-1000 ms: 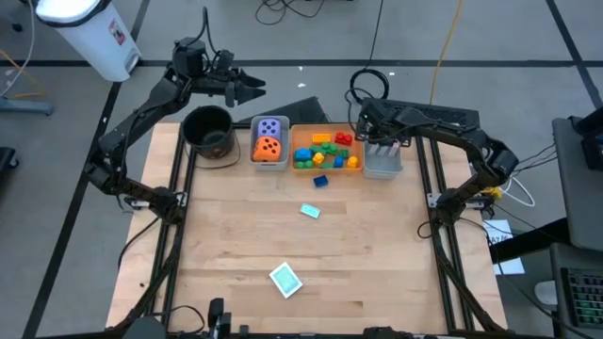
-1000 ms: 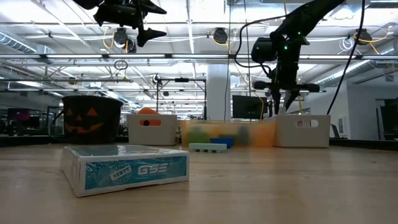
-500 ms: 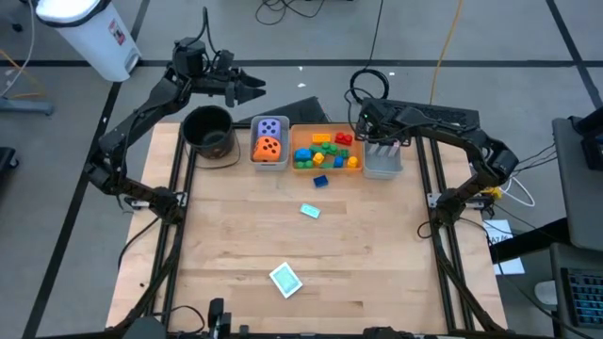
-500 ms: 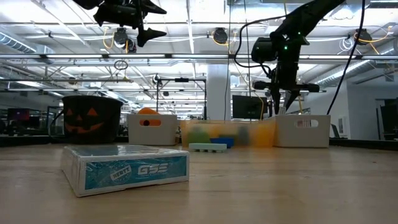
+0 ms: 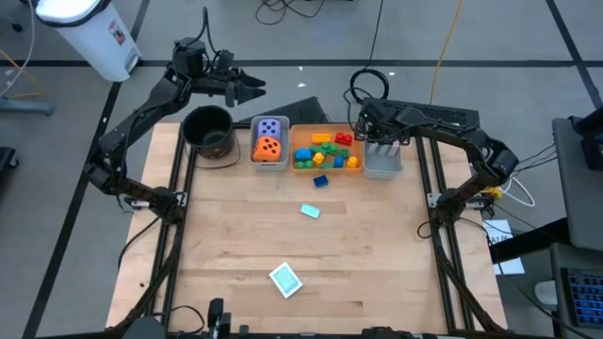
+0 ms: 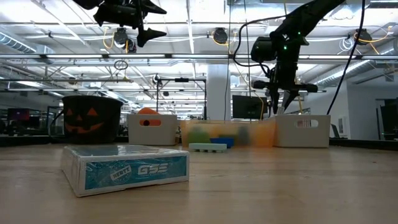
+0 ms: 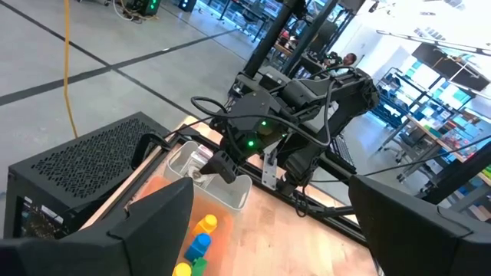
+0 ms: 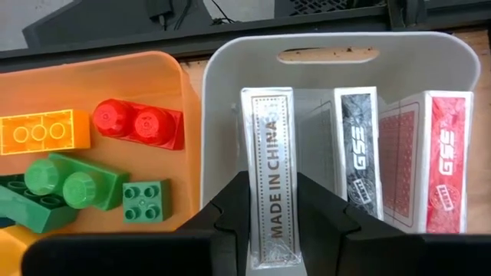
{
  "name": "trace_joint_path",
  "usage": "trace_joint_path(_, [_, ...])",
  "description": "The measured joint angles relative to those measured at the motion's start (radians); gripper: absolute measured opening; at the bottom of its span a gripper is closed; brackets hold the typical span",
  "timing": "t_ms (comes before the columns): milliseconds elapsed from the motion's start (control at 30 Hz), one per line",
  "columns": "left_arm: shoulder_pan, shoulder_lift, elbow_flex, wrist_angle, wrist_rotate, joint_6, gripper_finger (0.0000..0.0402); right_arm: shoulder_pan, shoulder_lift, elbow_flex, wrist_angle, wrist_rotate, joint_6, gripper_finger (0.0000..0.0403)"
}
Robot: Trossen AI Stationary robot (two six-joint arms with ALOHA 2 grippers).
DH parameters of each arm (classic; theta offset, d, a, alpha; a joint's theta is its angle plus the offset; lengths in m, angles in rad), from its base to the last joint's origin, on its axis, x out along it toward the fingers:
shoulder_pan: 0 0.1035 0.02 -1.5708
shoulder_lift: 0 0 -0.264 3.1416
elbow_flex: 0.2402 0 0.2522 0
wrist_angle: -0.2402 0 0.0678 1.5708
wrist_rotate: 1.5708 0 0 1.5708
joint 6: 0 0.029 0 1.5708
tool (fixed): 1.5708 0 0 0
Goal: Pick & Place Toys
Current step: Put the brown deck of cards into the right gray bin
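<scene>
**Right tool holding a card box on edge in the grey bin**

White card box printed "MADE IN CHINA" (image 8: 269, 184) stands on its narrow edge inside the pale grey plastic bin (image 8: 219, 115). Long axis runs away from the right wrist camera toward the bin's handle-slot wall. Just beside it stand two more boxes on edge, a grey-patterned one (image 8: 357, 146) and a red one (image 8: 430, 161), long axes parallel to it.

Right tool (image 8: 270, 218): fingers nearly closed, one on each broad face of the white box, clamped on it. In the high view it sits over the grey bin (image 5: 382, 168) at the back of the table (image 5: 301, 245).

Left tool (image 5: 256, 89): jaws wide apart, nothing between them, raised off the table's back edge, near the round black pot (image 5: 208, 130).

Other toys:
- purple dotted die (image 5: 271, 128) and orange dotted die (image 5: 269, 148) in the small grey bin (image 5: 254, 141)
- red, green, blue and yellow plastic bricks (image 5: 327, 151) in the orange bin (image 5: 294, 143)
- blue brick (image 5: 320, 181) loose on the table just in front of the orange bin
- small teal card box (image 5: 310, 211) flat mid-table
- teal-and-white card box (image 5: 285, 279) flat near the front edge
</scene>
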Motion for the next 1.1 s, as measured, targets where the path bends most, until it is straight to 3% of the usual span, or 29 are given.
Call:
trace_joint_path(800, [-0.001, 0.000, 0.000, -0.001, 0.000, 0.001, 0.0353, 0.000, 0.000, -0.020, 0.034, -0.024, -0.026, 0.0072])
trace_joint_path(1100, [-0.001, 0.000, 0.000, -0.001, 0.000, 0.001, 0.0353, 0.000, 0.000, -0.021, 0.036, -0.023, -0.025, 0.0123])
